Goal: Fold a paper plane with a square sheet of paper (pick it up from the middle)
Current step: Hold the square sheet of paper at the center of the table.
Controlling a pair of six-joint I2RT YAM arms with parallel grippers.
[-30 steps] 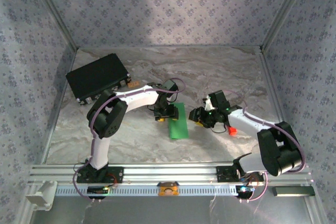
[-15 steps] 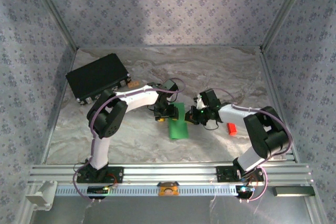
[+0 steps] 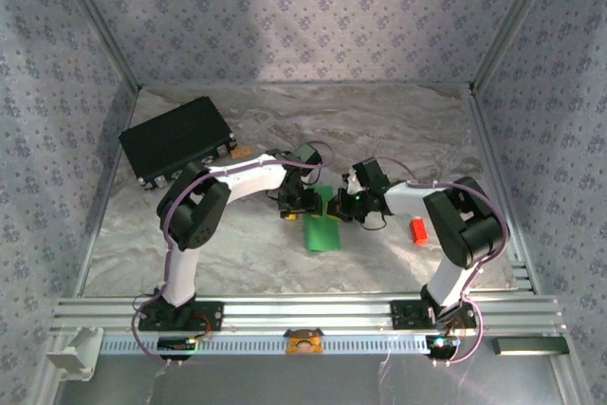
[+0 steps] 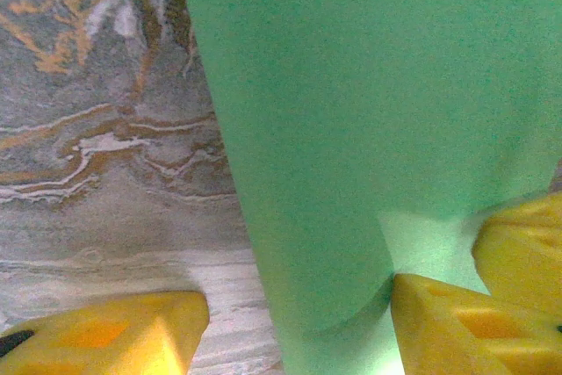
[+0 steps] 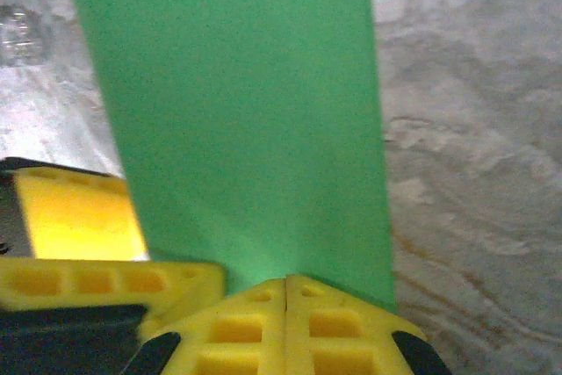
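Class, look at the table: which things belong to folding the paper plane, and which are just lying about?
Belongs to the job:
- green sheet of paper
- left gripper, open over the sheet's edge
- right gripper, shut at the sheet's other side

Just lying about:
- black case
- small red block

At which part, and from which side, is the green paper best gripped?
Probably its right long edge near the middle, from the right, where the right claw sits shut. The paper is folded over and bows up off the table, so an edge offers a hold.
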